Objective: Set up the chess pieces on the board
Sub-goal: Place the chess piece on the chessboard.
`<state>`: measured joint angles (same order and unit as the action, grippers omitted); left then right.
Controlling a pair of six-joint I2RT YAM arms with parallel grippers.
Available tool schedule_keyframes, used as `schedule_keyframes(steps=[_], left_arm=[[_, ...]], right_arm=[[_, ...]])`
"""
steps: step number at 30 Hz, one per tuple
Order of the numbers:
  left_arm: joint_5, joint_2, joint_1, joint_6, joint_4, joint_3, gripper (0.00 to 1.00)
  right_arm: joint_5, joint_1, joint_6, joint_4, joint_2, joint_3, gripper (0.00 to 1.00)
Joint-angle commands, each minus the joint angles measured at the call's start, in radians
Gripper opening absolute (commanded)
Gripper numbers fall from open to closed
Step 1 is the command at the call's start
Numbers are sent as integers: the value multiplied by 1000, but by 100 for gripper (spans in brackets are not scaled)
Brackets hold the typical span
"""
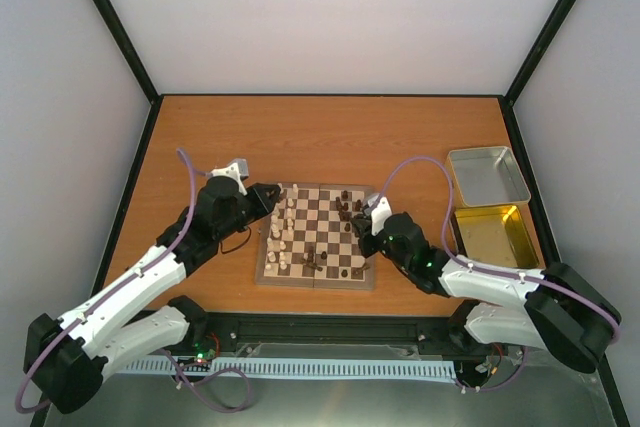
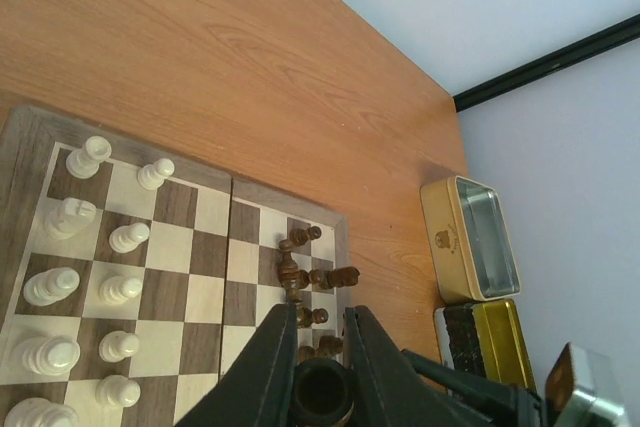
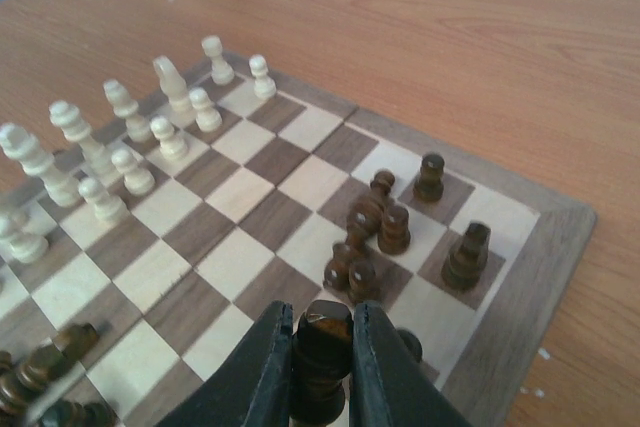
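Note:
The board (image 1: pixel 316 239) lies mid-table between the arms. Cream chessmen (image 1: pixel 283 235) fill its left columns. Dark brown chess pieces (image 1: pixel 350 210) cluster on its right side, and a few more (image 1: pixel 315 262) lie near the front middle. My left gripper (image 1: pixel 271 198) hovers by the board's far left corner. In the left wrist view it (image 2: pixel 320 309) is shut on a dark piece (image 2: pixel 322 394), whose round base faces the camera. My right gripper (image 3: pixel 322 309) is shut on an upright dark piece (image 3: pixel 322 347) above the board's right edge, beside the cluster (image 3: pixel 365 237).
An open silver tin (image 1: pixel 488 175) and an open gold tin (image 1: pixel 490 235) sit right of the board. In the right wrist view a dark rook (image 3: pixel 467 255) and a pawn (image 3: pixel 431 177) stand near the corner. Toppled dark pieces (image 3: pixel 40 372) lie at lower left.

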<state>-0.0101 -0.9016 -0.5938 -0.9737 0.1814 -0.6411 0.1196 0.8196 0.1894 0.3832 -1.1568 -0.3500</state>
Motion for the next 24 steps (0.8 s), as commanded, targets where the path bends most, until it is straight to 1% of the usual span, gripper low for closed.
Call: schedule_keyframes(steps=[1, 7, 9, 16, 21, 24], left_arm=[[15, -1, 14, 44, -7, -53, 1], [23, 12, 15, 44, 1, -52, 1], [28, 14, 16, 35, 3, -48, 1], [38, 27, 17, 10, 0, -32, 1], [40, 10, 18, 16, -2, -40, 1], [43, 4, 19, 19, -4, -43, 1]], right_arm=[[23, 4, -28, 105, -11, 68, 10], [-5, 4, -76, 257, -55, 140, 10], [-40, 4, -86, 306, -73, 151, 11], [-56, 4, -93, 344, -103, 158, 13], [-52, 4, -76, 342, -106, 168, 21], [-51, 4, -67, 331, -114, 166, 23]])
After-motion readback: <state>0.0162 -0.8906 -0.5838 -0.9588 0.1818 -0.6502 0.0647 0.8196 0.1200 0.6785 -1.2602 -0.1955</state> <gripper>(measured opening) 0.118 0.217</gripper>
